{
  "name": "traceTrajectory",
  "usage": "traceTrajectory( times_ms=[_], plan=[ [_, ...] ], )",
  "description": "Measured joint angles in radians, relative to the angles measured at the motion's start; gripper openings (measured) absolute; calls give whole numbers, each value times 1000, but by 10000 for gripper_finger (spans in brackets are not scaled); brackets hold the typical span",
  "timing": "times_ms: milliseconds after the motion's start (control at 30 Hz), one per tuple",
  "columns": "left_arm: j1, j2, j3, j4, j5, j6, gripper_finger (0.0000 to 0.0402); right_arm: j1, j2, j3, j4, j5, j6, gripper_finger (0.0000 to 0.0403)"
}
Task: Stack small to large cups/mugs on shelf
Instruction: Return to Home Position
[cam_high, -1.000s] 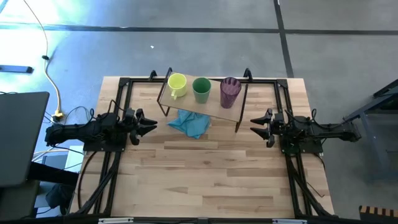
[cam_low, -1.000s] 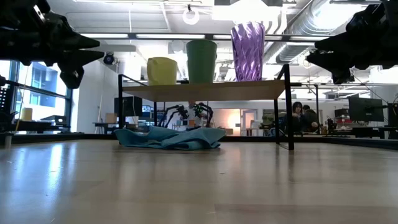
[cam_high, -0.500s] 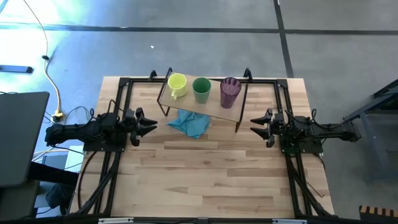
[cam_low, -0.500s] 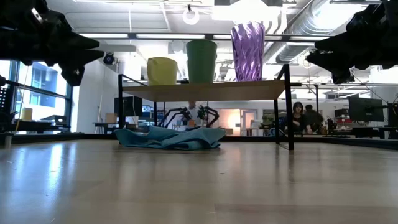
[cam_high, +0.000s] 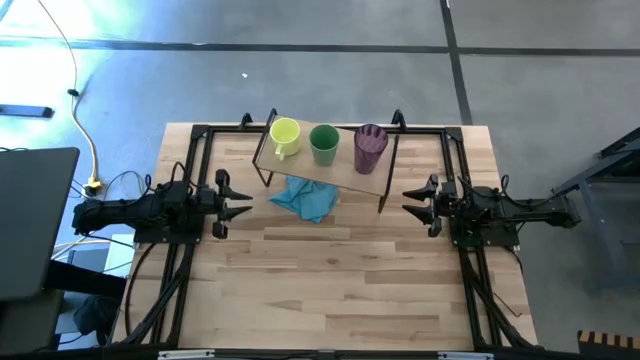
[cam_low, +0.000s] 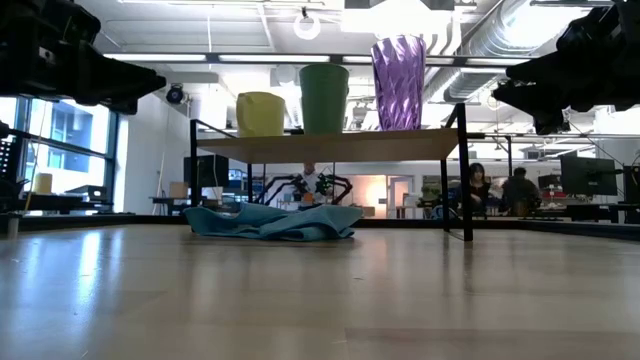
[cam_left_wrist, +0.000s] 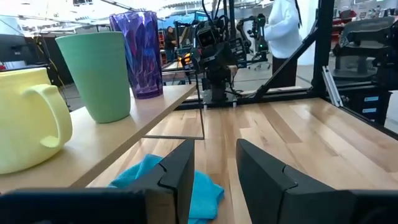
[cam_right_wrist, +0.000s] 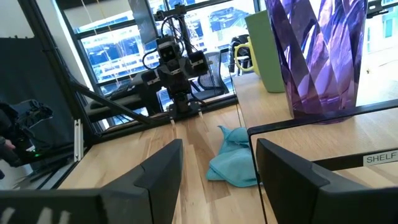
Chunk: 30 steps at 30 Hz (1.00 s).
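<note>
On the low wooden shelf (cam_high: 345, 172) at the table's far middle, three vessels stand upright in a row on their bases. From left to right they are a yellow mug (cam_high: 285, 133) with a handle, a green cup (cam_high: 323, 143) and a taller purple tumbler (cam_high: 370, 146). In the low view the mug (cam_low: 260, 113), the cup (cam_low: 324, 98) and the tumbler (cam_low: 398, 83) stand side by side, none inside another. My left gripper (cam_high: 246, 210) hangs level at the table's left, open and empty. My right gripper (cam_high: 408, 207) hangs level at the right, open and empty.
A crumpled blue cloth (cam_high: 305, 198) lies on the table under the shelf's near left part. Dark frame rails (cam_high: 190, 160) run along the table's left, right and far sides. People (cam_low: 478, 187) sit in the room beyond the table.
My left gripper has rolled about its own pointing line while staying where it was. Its fingers now lie differently in the high and low views. The cups, the shelf and my right arm have kept still.
</note>
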Motion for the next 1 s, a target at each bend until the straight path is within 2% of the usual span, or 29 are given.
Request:
traceTrajectory(
  times_ms=[267, 633, 1000],
  plan=[
    [0, 0, 0, 0, 0, 0, 106, 0, 0, 0, 0, 0, -10, 197],
    [0, 0, 0, 0, 0, -1, 106, 0, 0, 0, 0, 0, -206, 197],
    [0, 0, 0, 0, 0, -1, 106, 0, 0, 0, 0, 0, -202, 197]
  ],
)
